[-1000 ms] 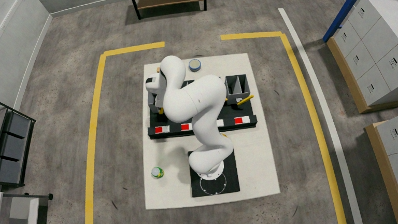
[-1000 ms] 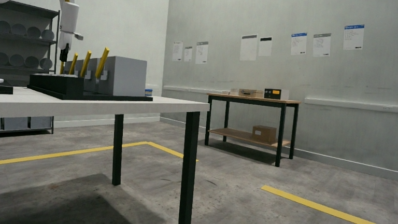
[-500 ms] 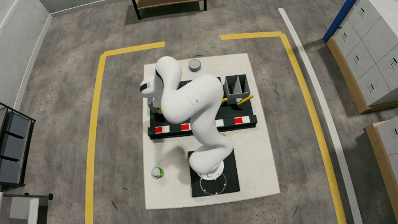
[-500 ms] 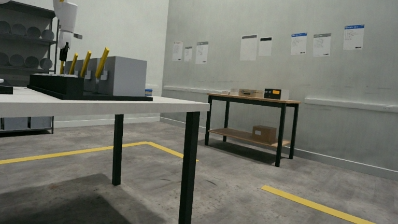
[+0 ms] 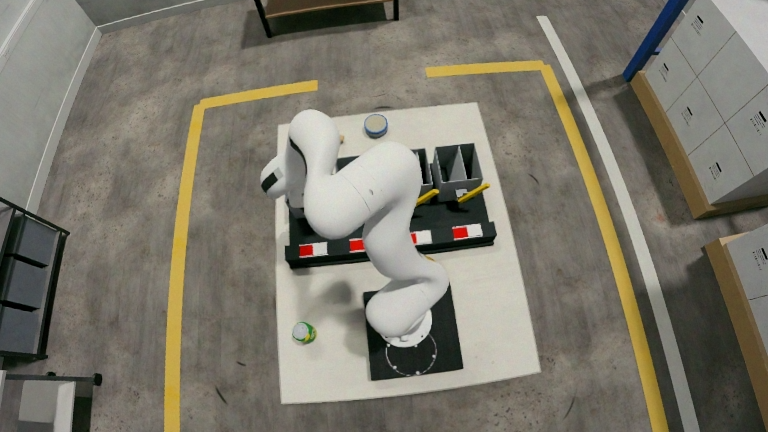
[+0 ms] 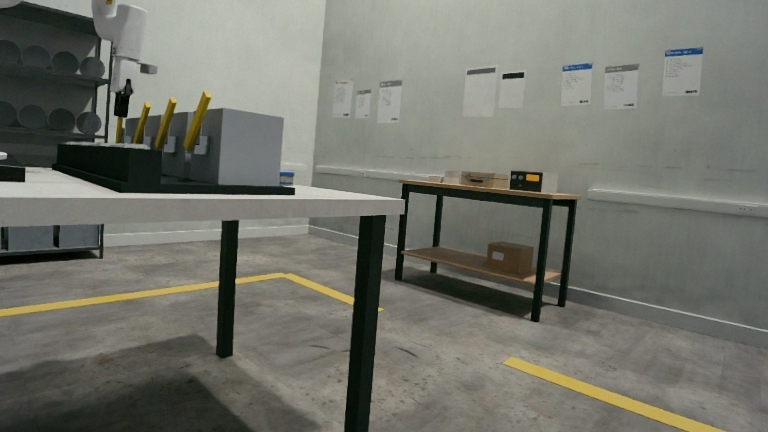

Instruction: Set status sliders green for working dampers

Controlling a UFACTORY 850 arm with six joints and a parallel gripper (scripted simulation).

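Note:
A black base (image 5: pixel 390 223) carries four grey box dampers with yellow handles and a front row of sliders. The sliders (image 5: pixel 313 248), (image 5: pixel 356 244), (image 5: pixel 467 231) show red beside a white cover; a fourth (image 5: pixel 421 236) is partly behind my arm. The two right dampers (image 5: pixel 457 169) are plain to see; my arm hides the left ones. In the side view my gripper (image 6: pixel 121 103) hangs over the farthest damper and is shut on the top of its yellow handle (image 6: pixel 118 130). The three nearer handles (image 6: pixel 165 121) lean free.
A round blue-rimmed tin (image 5: pixel 375 124) sits behind the dampers. A green and yellow can (image 5: pixel 304 332) stands at the front left, near my base. Shelves with grey tubes (image 6: pixel 45 87) stand beyond the table.

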